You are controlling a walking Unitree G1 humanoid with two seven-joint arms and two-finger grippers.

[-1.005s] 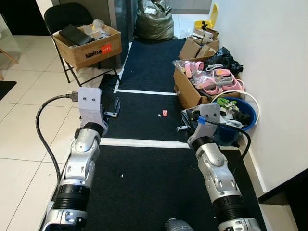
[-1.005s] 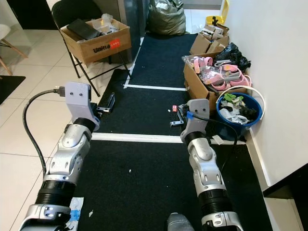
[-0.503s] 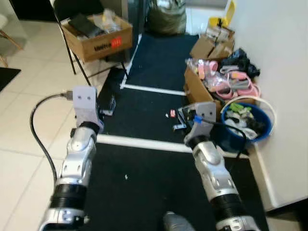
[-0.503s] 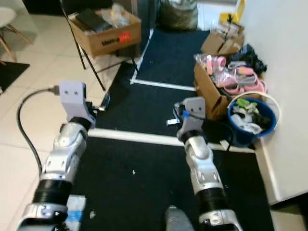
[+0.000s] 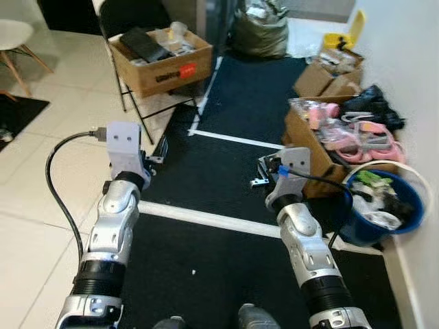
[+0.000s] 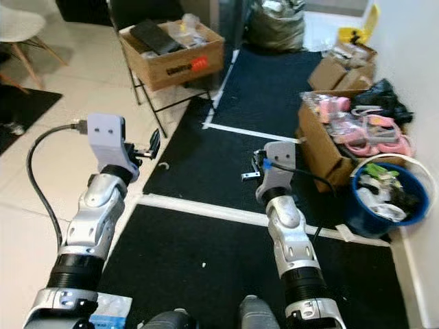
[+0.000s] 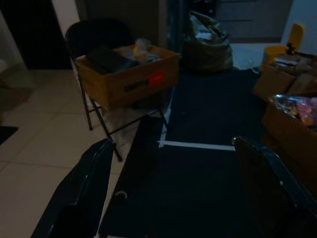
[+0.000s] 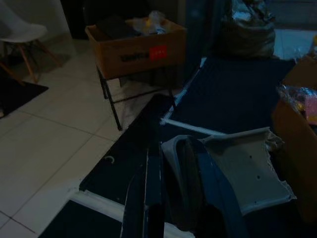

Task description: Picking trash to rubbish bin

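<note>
Presently: right tool [image 8: 198, 198] closed on a pale, torn-edged trash piece [image 8: 247, 168], flat, likely light and stiffish; best pinched at its edge. Left tool [image 7: 173, 198] spread wide, empty, over the black mat [image 5: 233, 103]. Blue rubbish bin [image 6: 363, 219] stands near, against the wall.

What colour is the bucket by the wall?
Blue: the round plastic bucket with a white rim, clearest in the right eye view.
</note>
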